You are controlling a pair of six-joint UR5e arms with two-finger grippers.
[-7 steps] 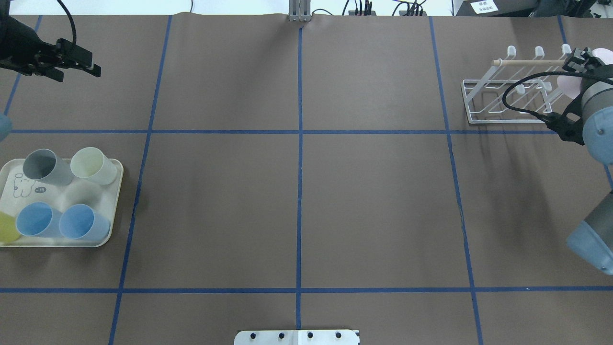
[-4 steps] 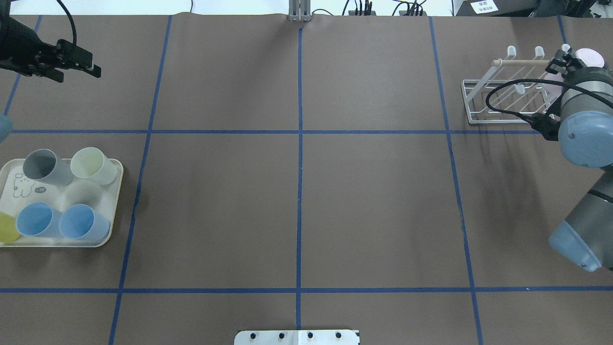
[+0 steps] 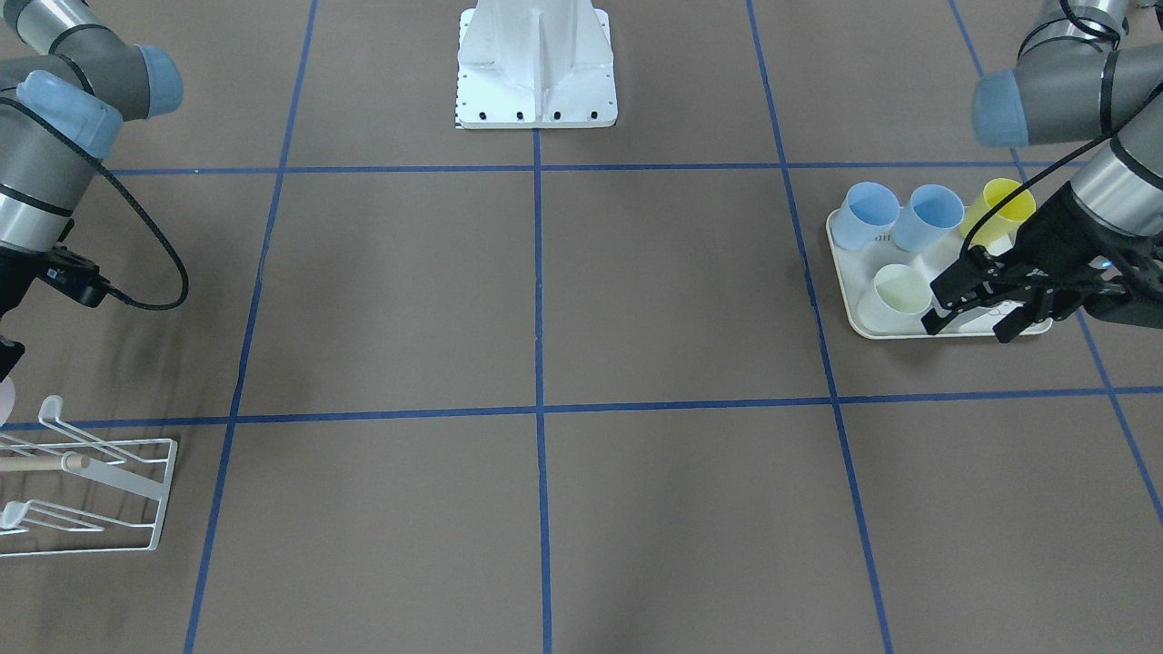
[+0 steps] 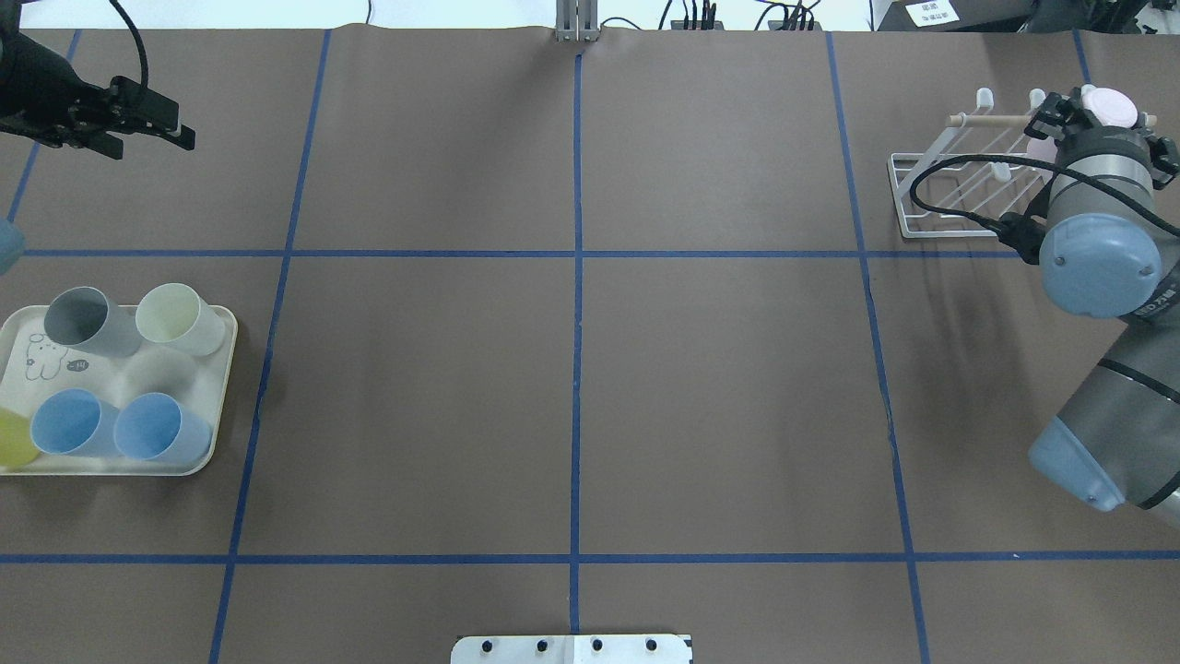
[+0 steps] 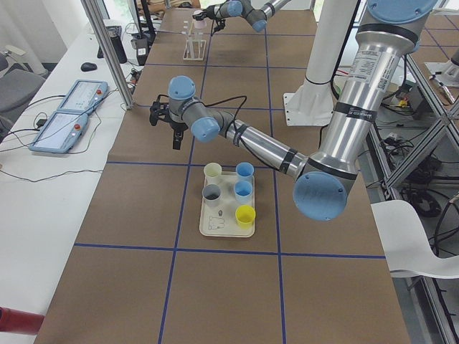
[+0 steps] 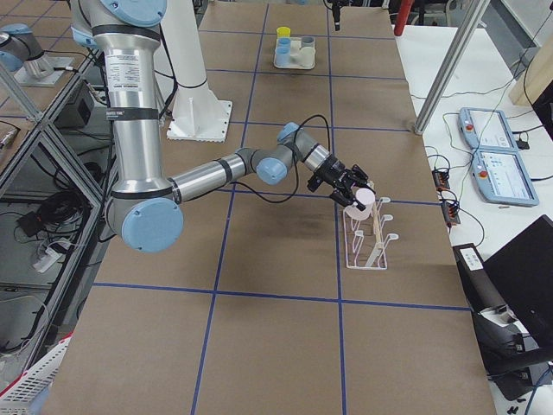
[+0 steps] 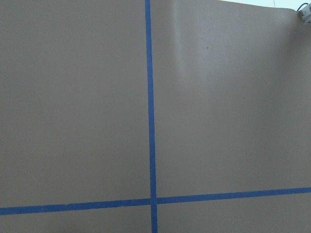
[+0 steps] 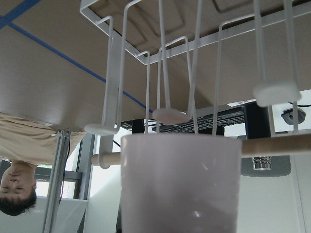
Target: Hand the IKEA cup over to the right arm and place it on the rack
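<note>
My overhead camera looks forward and down across the table [image 4: 719,387]; the front camera faces back, sharing the tray [image 4: 138,373] and rack [image 4: 959,189]. Side cameras look along from each end. Both wrist cameras sit close: the left over bare table, the right against the rack.

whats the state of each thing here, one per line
pink cup: held at the rack, not on a prong
right gripper: shut on pink cup
left gripper: open, empty
rack: standing, visible prongs bare
five cups: upright, mouths up, on the tray

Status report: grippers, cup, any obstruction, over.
Left gripper open, empty. Right gripper shut on pink cup, held at the rack prongs, not yet hung. No obstruction visible.
</note>
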